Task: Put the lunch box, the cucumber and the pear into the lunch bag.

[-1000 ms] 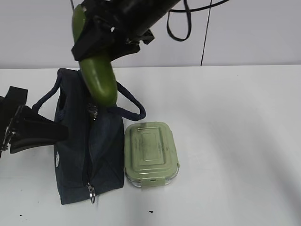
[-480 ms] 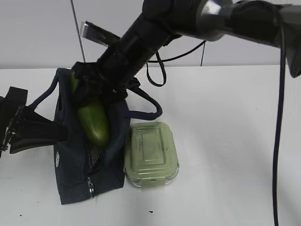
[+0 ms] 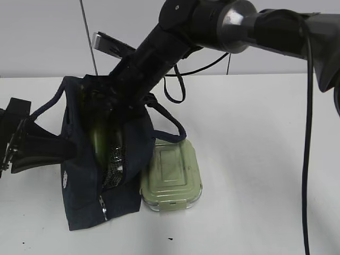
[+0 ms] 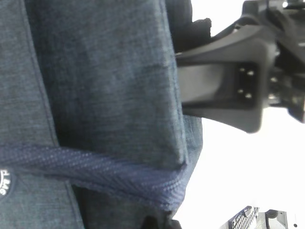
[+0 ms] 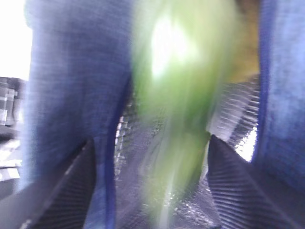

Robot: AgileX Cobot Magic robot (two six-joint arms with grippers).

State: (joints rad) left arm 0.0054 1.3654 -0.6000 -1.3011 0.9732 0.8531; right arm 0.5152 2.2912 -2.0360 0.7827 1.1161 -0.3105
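The navy lunch bag (image 3: 79, 186) stands open on the white table. The green cucumber (image 3: 98, 135) stands on end inside its opening. My right gripper (image 3: 114, 114) reaches across into the bag mouth. In the right wrist view its jaws (image 5: 150, 143) stand wide open, with the blurred cucumber (image 5: 181, 95) loose between them over the silver lining. A yellow-brown patch behind it looks like the pear (image 5: 245, 52). The lunch box (image 3: 171, 172) with its sage-green lid lies against the bag's right side. My left gripper (image 3: 71, 150) pinches the bag's left wall (image 4: 95, 86).
The right arm (image 3: 223, 21) and its black cable (image 3: 175, 95) hang over the bag and its right handle (image 3: 170, 125). The zipper pull (image 3: 103, 212) hangs at the bag's front end. White table stretches to the right of the lunch box.
The right arm came down from above the bag and carried the cucumber into its opening. The jaws now stand apart around it. The bag's right side bulged over the lunch box.
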